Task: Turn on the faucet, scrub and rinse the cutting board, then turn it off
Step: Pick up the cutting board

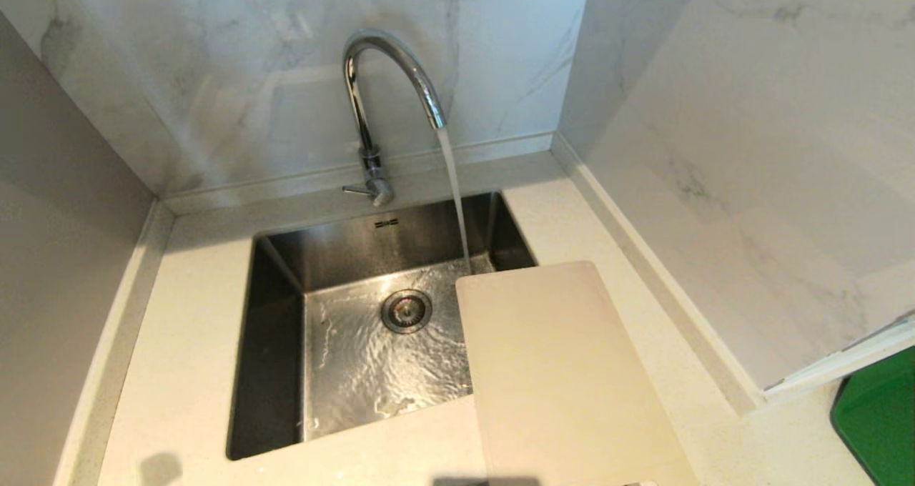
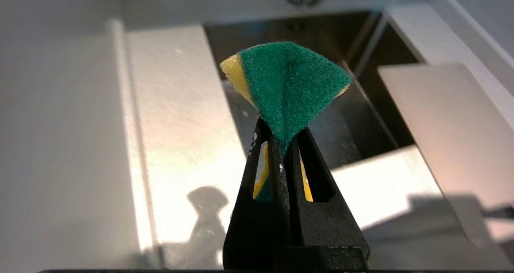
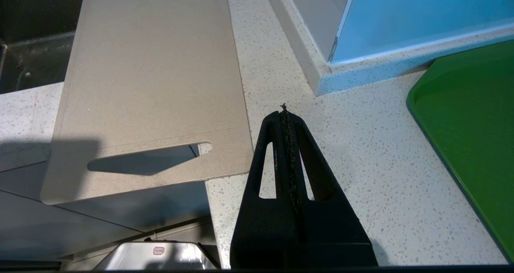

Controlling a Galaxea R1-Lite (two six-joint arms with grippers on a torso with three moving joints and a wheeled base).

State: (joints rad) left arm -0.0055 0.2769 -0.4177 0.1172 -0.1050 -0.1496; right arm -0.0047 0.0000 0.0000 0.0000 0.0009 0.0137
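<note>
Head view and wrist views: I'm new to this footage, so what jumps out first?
Water streams from the tall chrome gooseneck faucet into the steel sink. The large cream-beige cutting board lies across the sink's right rim. The left gripper pinches a green-and-yellow sponge.

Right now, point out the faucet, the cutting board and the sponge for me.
faucet (image 1: 389,50): head view, on the arching chrome spout.
cutting board (image 1: 557,372): head view, on its bare flat top.
sponge (image 2: 291,82): left wrist view, on its green scrubbing face.
</note>
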